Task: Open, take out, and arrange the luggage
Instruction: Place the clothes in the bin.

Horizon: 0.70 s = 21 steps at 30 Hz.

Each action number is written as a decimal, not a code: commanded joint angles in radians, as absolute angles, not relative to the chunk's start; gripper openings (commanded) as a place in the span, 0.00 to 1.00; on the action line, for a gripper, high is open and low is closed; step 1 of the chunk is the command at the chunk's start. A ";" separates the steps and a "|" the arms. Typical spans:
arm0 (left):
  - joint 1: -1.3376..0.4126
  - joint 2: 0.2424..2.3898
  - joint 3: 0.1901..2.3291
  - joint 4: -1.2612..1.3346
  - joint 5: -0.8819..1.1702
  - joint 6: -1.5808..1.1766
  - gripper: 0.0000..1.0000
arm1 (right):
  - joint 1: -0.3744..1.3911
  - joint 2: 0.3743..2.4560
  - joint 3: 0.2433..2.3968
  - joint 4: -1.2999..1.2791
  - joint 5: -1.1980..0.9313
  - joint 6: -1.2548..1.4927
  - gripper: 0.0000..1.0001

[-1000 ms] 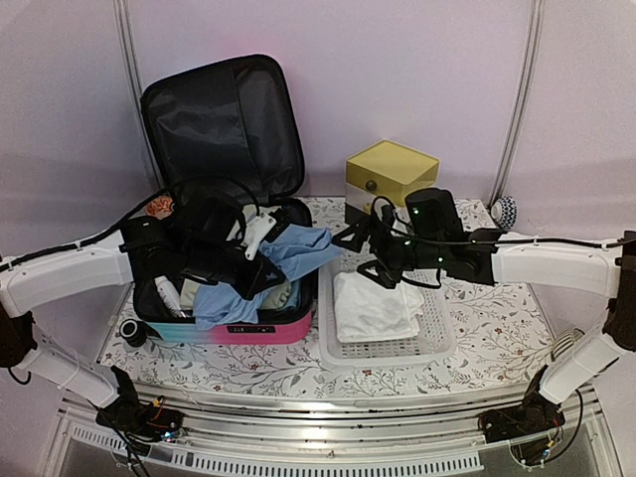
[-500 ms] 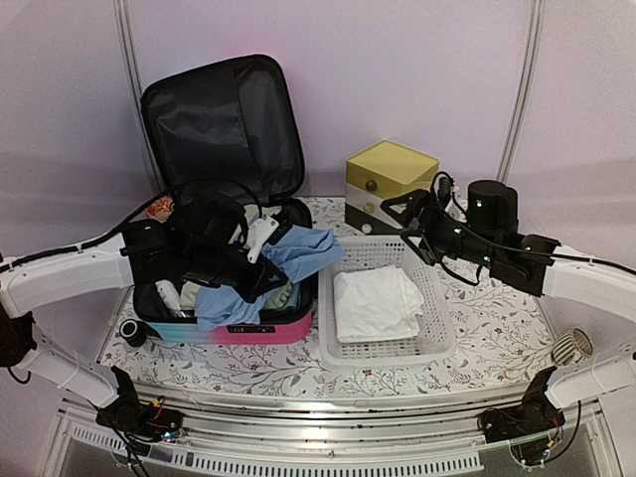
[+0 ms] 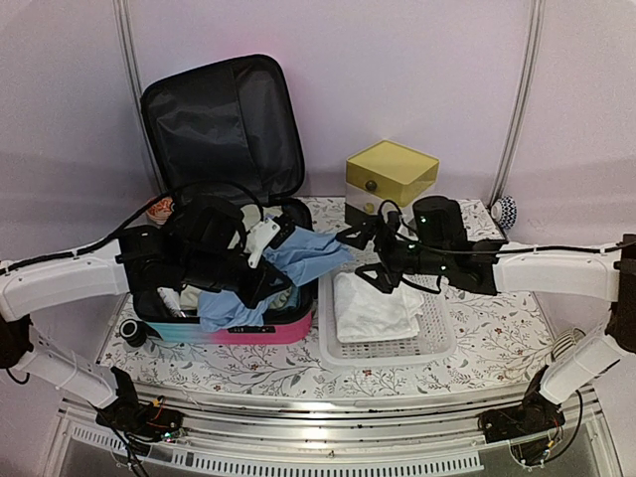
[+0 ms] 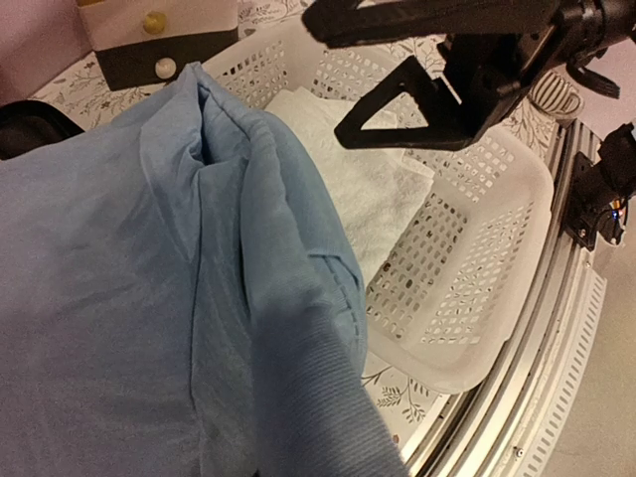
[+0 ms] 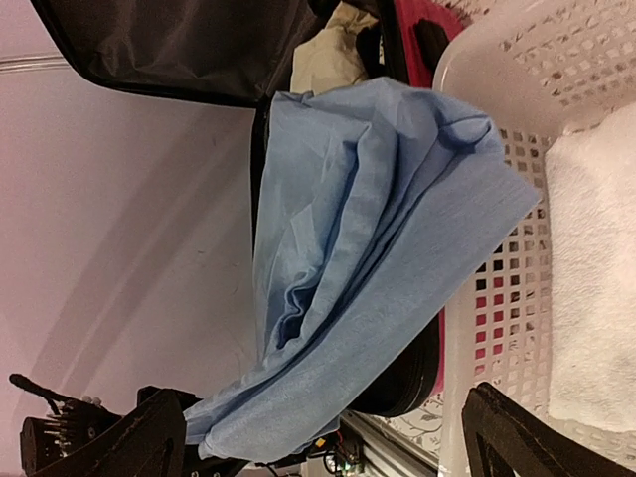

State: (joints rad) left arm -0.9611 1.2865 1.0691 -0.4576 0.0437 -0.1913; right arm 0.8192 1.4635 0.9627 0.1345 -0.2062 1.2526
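Your luggage (image 3: pixel 260 329) sits open at the left of the table (image 3: pixel 487 328), with its long axis running left to right in the overhead view. Its turquoise-to-pink front wall faces the arm bases, and the black-lined lid (image 3: pixel 224 124) stands upright at the back. Your left jaws are closed tight on a light blue cloth (image 3: pixel 310 254). They hold it bunched over the luggage's right end, so it spills past the rim toward the white mesh basket (image 3: pixel 437 343). Your right jaws are spread wide and hold nothing. They hover over the left part of the basket, above the folded white towel (image 3: pixel 373 308), with their tips pointing left at the cloth, just beside the luggage's right wall. A yellow-topped drawer box (image 3: pixel 391 171) stands behind the basket.
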 commanded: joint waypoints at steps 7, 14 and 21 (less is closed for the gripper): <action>-1.024 1.294 1.060 -0.377 0.054 -0.196 0.00 | 0.855 1.625 1.061 0.288 -0.240 1.511 0.99; -1.054 1.309 1.063 -0.359 0.052 -0.199 0.00 | 0.859 1.718 1.115 0.302 -0.254 1.562 1.00; -1.080 1.339 1.083 -0.353 0.047 -0.191 0.00 | 0.859 1.733 1.117 0.278 -0.232 1.570 0.83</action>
